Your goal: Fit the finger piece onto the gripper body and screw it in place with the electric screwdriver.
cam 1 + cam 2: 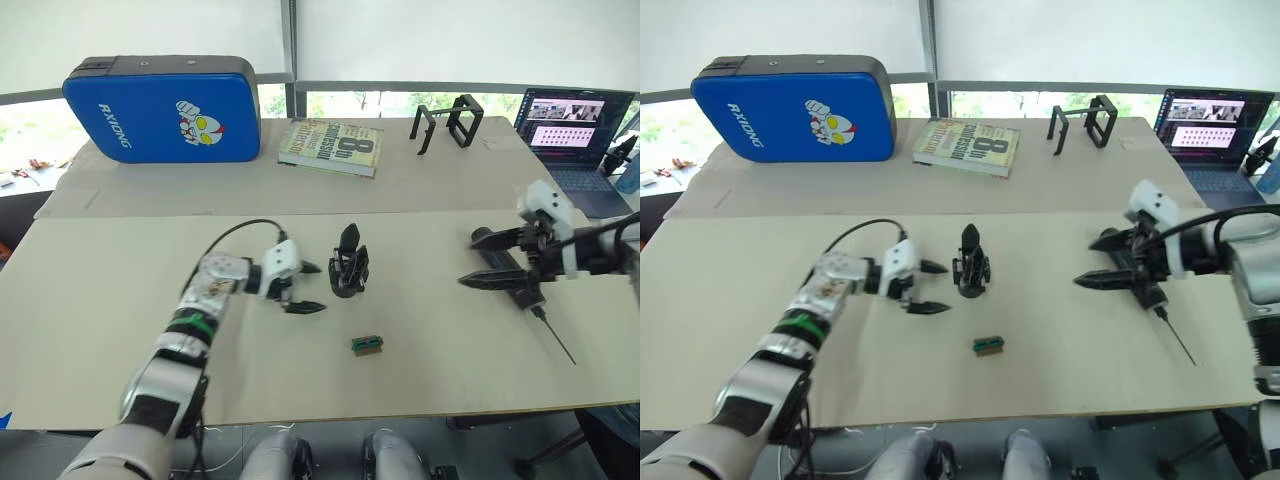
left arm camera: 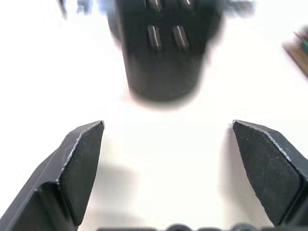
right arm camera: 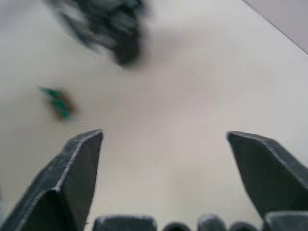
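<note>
From the head camera's left eye, the small black gripper body (image 1: pixel 349 268), with its cylindrical base and pointed finger, stands upright mid-table. The left gripper (image 1: pixel 306 288) is moving just to its left, fingers spread and empty. At the right, the thick dark pen-shaped electric screwdriver (image 1: pixel 528 293) lies beneath the right gripper (image 1: pixel 477 259), also spread; whether it touches the tool is unclear. I cannot pick out a loose finger piece.

The right eye adds nothing new, showing the tiny green-and-black block (image 1: pixel 988 345) nearer than the body.

The left wrist view shows the body's round base centred between the open fingertips (image 2: pixel 82 159): advance straight, then close low on the base.

The right wrist view looks over bare table toward the body, fingers wide.
</note>
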